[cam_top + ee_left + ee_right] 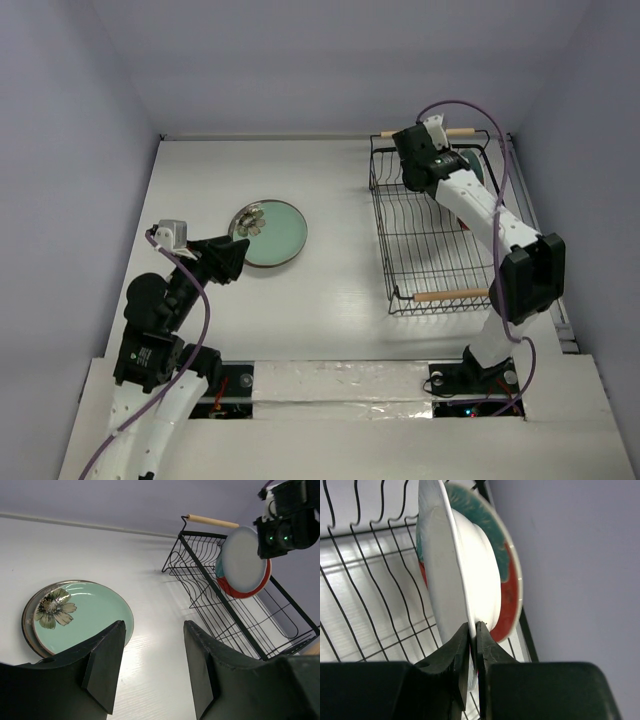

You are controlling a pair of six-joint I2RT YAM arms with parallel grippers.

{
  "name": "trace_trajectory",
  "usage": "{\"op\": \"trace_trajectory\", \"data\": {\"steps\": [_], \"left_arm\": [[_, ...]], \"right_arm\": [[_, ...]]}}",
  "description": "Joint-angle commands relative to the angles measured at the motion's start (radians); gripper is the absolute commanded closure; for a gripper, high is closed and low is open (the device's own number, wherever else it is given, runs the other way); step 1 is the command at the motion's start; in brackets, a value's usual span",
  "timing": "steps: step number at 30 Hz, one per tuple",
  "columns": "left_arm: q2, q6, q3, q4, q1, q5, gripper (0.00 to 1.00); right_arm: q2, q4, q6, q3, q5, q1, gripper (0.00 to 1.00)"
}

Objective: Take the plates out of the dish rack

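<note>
The black wire dish rack stands at the right of the table. My right gripper is at its far end, shut on the rim of the upright white plate; in the right wrist view the gripper pinches that rim. The red plate stands just behind it against the rack's right long side. Both also show in the left wrist view, white in front of red. The teal-green plate lies on the table on top of a grey plate, of which only the rim shows. My left gripper is open and empty, just near of that stack.
The rack has wooden rod handles at its near end and far end. Its wire floor is bare in front of the held plate. Lilac walls close the table at the back and both sides.
</note>
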Motion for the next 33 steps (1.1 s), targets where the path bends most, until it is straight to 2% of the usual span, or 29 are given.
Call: {"op": "trace_trajectory", "data": {"steps": [1,4,8,9,10,12,15,16,18,19,25,28,33], "left_arm": [[0.012,0.003,-0.011,0.045,-0.005,0.0,0.53],[0.015,0.005,-0.011,0.042,-0.005,-0.003,0.53],[0.023,0.003,-0.01,0.042,-0.005,-0.003,0.52],[0.024,0.003,-0.01,0.042,-0.005,-0.001,0.49],[0.026,0.005,-0.011,0.044,-0.005,-0.001,0.39],[0.03,0.003,-0.011,0.047,-0.005,0.0,0.32],[0.035,0.002,-0.011,0.045,0.005,0.0,0.24],[0.038,0.0,-0.01,0.047,0.005,-0.001,0.23],[0.039,0.0,-0.008,0.044,0.014,-0.009,0.19],[0.041,0.002,-0.008,0.042,0.014,-0.011,0.18],[0.043,0.002,-0.002,0.03,0.023,-0.035,0.17],[0.05,0.0,-0.002,0.03,0.023,-0.037,0.18],[0.047,-0.003,-0.005,0.034,0.032,-0.04,0.21]], "right_arm": [[-0.107,0.063,-0.019,0.097,0.107,0.008,1.0],[-0.158,0.069,0.007,0.107,0.071,0.018,1.0],[-0.342,0.12,0.062,0.095,-0.012,0.029,1.0],[-0.377,0.14,0.067,0.085,-0.037,0.041,1.0],[-0.447,0.188,0.071,0.063,-0.049,0.067,1.0],[-0.507,0.241,0.071,0.037,-0.062,0.098,1.0],[-0.595,0.321,0.149,-0.016,-0.25,0.12,1.0],[-0.612,0.389,0.174,-0.042,-0.405,0.12,1.0],[-0.629,0.512,0.272,-0.103,-0.546,0.141,1.0],[-0.623,0.558,0.303,-0.158,-0.654,0.141,1.0],[-0.461,0.865,0.553,-0.261,-0.886,0.238,1.0],[-0.332,0.965,0.657,-0.251,-0.956,0.276,1.0],[-0.145,1.071,0.797,-0.226,-0.988,0.31,1.0]]}}
